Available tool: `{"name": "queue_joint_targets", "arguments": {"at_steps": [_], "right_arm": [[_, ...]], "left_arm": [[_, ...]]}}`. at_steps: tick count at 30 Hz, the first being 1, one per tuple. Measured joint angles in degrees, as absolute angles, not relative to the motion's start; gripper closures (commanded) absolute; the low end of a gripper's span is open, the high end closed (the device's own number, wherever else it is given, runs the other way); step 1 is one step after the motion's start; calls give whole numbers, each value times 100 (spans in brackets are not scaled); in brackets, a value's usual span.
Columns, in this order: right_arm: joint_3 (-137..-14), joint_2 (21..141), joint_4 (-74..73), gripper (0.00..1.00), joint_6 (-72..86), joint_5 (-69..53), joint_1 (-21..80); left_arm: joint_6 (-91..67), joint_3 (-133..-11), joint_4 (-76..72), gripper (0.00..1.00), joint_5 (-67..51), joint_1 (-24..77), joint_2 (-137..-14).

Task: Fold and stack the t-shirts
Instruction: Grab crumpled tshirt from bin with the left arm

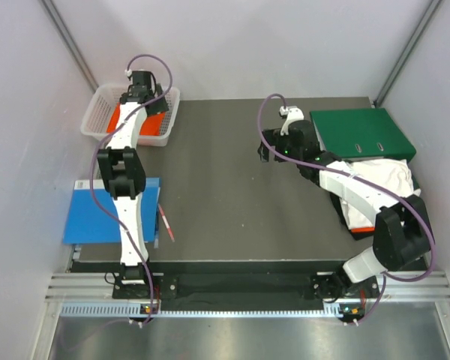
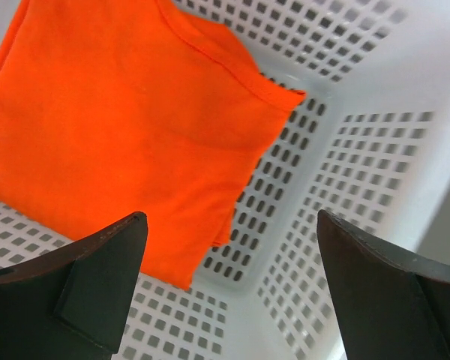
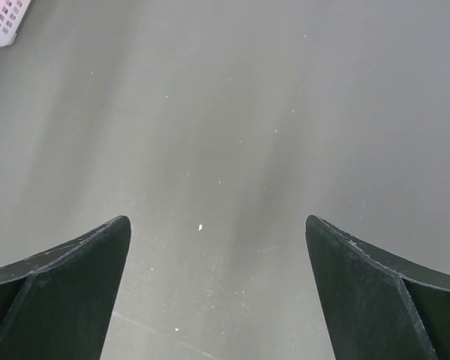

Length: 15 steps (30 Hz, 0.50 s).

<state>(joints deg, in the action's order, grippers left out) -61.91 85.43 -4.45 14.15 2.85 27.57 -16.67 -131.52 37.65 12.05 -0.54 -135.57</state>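
The left claw (image 2: 231, 225) hangs wide open and holds nothing. It is down inside the white basket (image 2: 375, 150), and its two fingers straddle the near corner of the folded orange t-shirt (image 2: 120, 127), which lies flat on the basket floor just below and ahead of it.

The likeliest slip, as I judge it, is right here. The shirt is layered, and a pinch that catches only the top layer would peel the fold open on the lift. A pinch set too deep could jam a fingertip into the perforated floor, and the light basket would then come up with the claw. The basket wall stands close on one side of the claw, so a sideways exit could knock it.

Well behind this claw, near the arm's base, lie a blue folder (image 1: 97, 210) and a red pen (image 1: 166, 223). A shirt carried low and trailing could sweep the pen off.

The right claw (image 3: 216, 225) is also spread wide and empty. It hovers over bare tabletop (image 3: 225, 112) with nothing between its fingers. Behind it, along its own arm, a heap of white t-shirts (image 1: 382, 176) touches the edge of a green binder (image 1: 364, 131). I cannot tell whether cloth is tucked under the binder. The arm crosses above that heap, so a careless swing might drag cloth toward the tabletop's edge or tug the binder.
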Motion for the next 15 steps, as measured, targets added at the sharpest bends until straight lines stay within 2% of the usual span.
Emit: {"name": "queue_joint_targets", "arguments": {"at_steps": [10,15], "right_arm": [[-6191,8512,-602,0,1413,202,2543],[-6191,8512,-652,0,1413,137,2423]], "left_arm": [[-1146,-14003,3879,1,2029,49,-14365],[-1166,-14049,4119,1,2093,-95,-14774]]}}
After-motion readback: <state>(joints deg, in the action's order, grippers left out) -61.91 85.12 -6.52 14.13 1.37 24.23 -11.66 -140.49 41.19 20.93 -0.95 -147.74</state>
